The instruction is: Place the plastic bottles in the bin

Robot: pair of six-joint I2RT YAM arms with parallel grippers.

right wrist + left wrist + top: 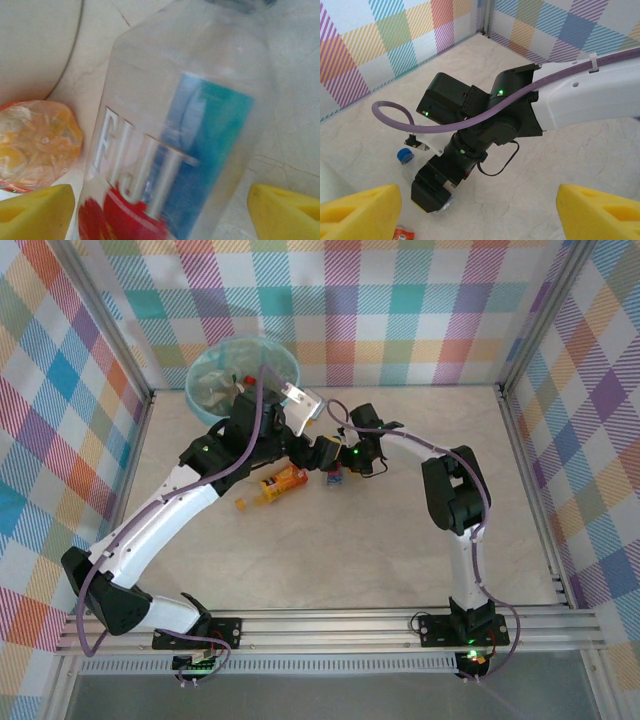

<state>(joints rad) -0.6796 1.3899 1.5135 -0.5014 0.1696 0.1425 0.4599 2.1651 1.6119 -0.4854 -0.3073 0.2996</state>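
Right gripper (160, 215): black body with matte yellow wedge-shaped pads (35, 210). Its jaws are spread wide and straddle a clear, smooth-walled plastic bottle with a glossy blue-and-teal label (200, 140). A gap shows at the right pad. The left pad sits just beside the bottle wall, and I cannot tell if it touches. This bottle lies on its side on the beige, marble-veined table (400, 560), near the middle. Its long axis runs away from the right wrist camera, neck end farthest. In the left wrist view its blue cap (405, 156) sticks out up-left from under the black gripper body. Just beside it lies a second clear plastic bottle with an orange label (282, 482), also on its side. Its long axis is diagonal in the top view, with the orange cap (241, 504) toward the near left. Its dimpled, crinkled base (40, 145) faces the blue-labelled bottle. The round cream-white bin with a thin blue-green film liner (192, 380) stands at the far left of the table and holds crumpled clear plastic (222, 390). Left gripper (480, 217): the same yellow pads, set far apart with nothing between them, above the right arm's wrist.
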